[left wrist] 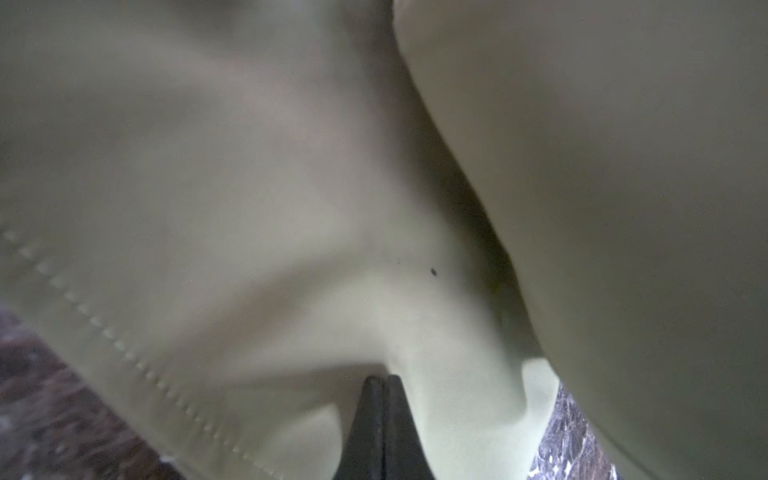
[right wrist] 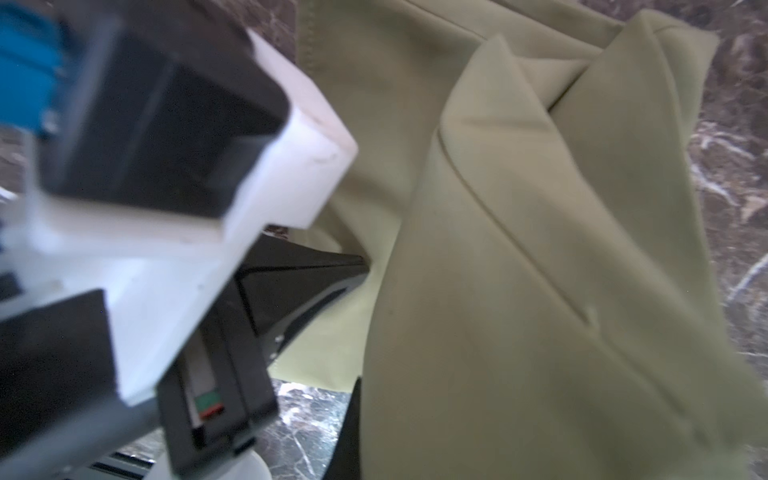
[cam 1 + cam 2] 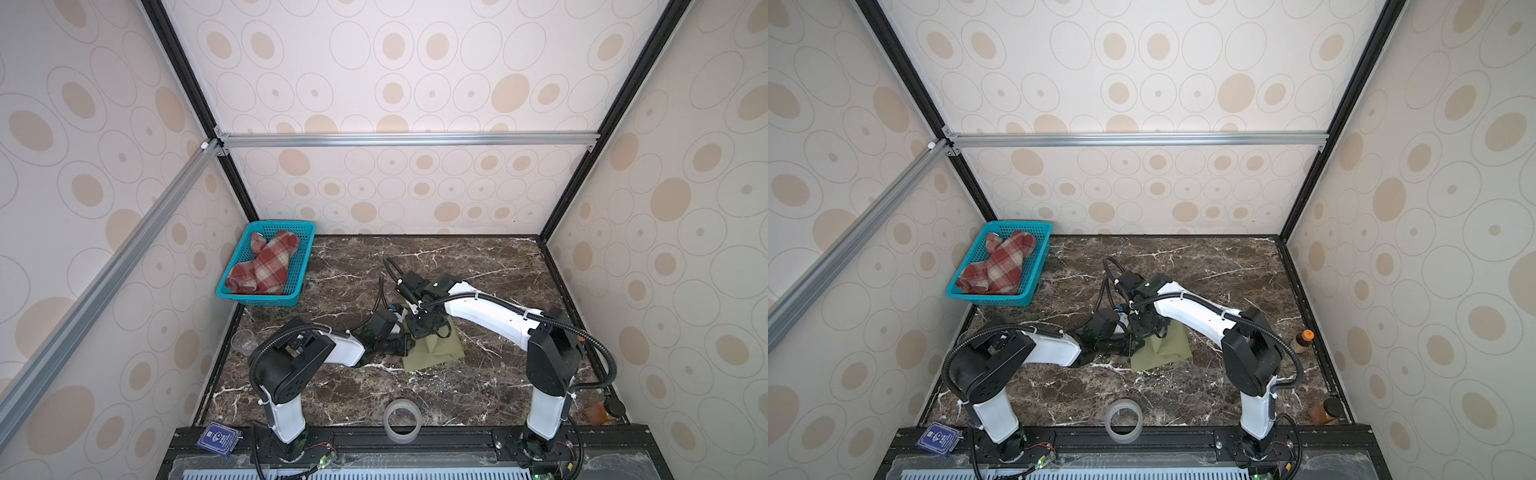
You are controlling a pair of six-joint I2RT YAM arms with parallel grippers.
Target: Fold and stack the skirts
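The olive-green skirt [image 3: 440, 353] [image 3: 1165, 353] lies partly folded on the marble table, near its middle. My left gripper [image 3: 407, 345] [image 3: 1133, 345] reaches in from the left, and its jaws [image 1: 382, 380] are pressed together with a pucker of the green cloth [image 1: 291, 187] at their tip. My right gripper [image 3: 426, 332] [image 3: 1148, 330] points down over the same skirt's far left part. It is shut on a raised fold [image 2: 519, 270] that hides most of its fingers [image 2: 352, 428]. The red-and-cream plaid skirt [image 3: 262, 266] [image 3: 996, 266] sits bunched in the teal basket [image 3: 257, 297] [image 3: 988, 297].
A clear tape roll [image 3: 402, 419] [image 3: 1123, 419] lies at the front edge. A clear cup [image 3: 243, 341] stands at the left edge, and a blue card [image 3: 218, 439] rests on the front rail. An orange-capped bottle [image 3: 1302, 340] and a brown jar [image 3: 1325, 411] stand at the right.
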